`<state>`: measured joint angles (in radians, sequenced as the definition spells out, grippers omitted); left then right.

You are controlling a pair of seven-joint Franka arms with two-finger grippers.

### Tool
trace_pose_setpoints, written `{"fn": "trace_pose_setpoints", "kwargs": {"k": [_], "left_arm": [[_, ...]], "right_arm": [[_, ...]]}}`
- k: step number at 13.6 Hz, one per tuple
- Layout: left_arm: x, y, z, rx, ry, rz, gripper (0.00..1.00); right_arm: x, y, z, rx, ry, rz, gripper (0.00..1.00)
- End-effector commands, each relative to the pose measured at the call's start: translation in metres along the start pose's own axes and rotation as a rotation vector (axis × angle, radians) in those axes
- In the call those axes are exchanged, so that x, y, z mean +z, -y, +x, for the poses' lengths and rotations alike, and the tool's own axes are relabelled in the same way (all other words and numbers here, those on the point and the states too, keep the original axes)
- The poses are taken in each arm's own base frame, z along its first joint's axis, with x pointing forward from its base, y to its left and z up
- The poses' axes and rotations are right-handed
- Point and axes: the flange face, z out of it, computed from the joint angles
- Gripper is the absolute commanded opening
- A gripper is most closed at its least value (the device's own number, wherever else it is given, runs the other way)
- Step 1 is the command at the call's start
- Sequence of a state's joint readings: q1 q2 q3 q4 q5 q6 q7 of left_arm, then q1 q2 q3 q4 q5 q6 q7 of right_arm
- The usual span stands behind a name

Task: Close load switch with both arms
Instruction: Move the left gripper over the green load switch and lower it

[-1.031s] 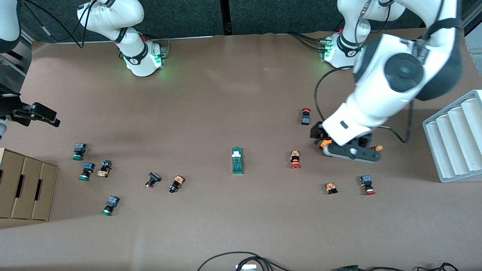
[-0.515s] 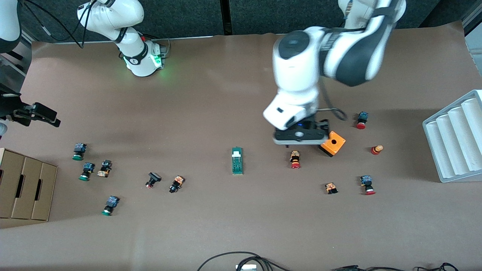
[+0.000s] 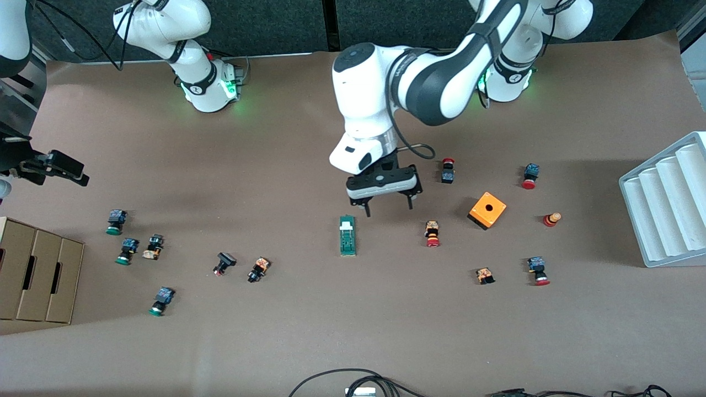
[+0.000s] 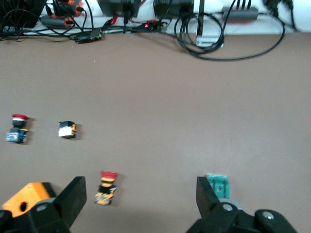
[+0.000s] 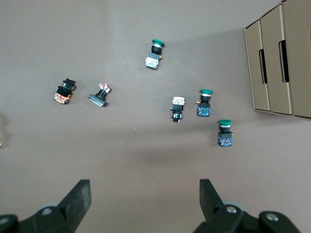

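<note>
No readable text, labels, brands or numbers anywhere; all markings too small to read.

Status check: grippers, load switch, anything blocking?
Left gripper open, empty, over bare table beside load switch. Right gripper open, waiting at right arm's table end. Switch untouched, nothing on it.

even overhead light, soft shadows, faint table (image 3: 309, 331) sheen, sharp focus
</note>
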<state>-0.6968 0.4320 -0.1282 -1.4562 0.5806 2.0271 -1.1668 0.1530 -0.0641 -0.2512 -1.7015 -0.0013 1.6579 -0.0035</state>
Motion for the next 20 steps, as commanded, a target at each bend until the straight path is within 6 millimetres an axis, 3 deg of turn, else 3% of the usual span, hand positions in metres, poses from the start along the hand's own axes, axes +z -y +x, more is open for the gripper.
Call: {"fn": "trace_pose_setpoints", "kwargs": {"k": [1, 5, 7, 12, 16, 18, 20], "left_arm": [[0.014, -0.025, -0.015, -0.110, -0.105, -0.031, 1.00], [0.016, -0.056, -0.053, -0.121, -0.219, -0.036, 1.00], [0.029, -0.067, -0.068, -0.142, -0.299, -0.029, 1.00], [0.065, -0.092, -0.130, -0.140, -0.474, -0.045, 1.00], [0.092, -0.089, -0.166, -0.137, -0.605, -0.091, 1.00], [0.104, -0.086, -0.188, -0.162, -0.636, -0.126, 1.00], [0.110, -0.090, -0.210, -0.179, -0.647, -0.153, 1.00]], "right_arm": [[-0.005, 0.000, 0.003, 0.003, -0.015, -0.023, 0.99], [-0.005, 0.000, 0.003, 0.003, -0.015, -0.022, 0.99], [-0.005, -0.002, 0.003, 0.008, -0.013, -0.022, 0.99], [0.000, -0.021, 0.005, 0.035, -0.002, -0.027, 0.99], [0.006, -0.023, 0.006, 0.047, 0.014, -0.030, 0.99], [0.007, -0.049, 0.004, 0.099, 0.017, -0.017, 0.99], [0.017, -0.044, 0.009, 0.092, 0.037, -0.020, 0.99]]}}
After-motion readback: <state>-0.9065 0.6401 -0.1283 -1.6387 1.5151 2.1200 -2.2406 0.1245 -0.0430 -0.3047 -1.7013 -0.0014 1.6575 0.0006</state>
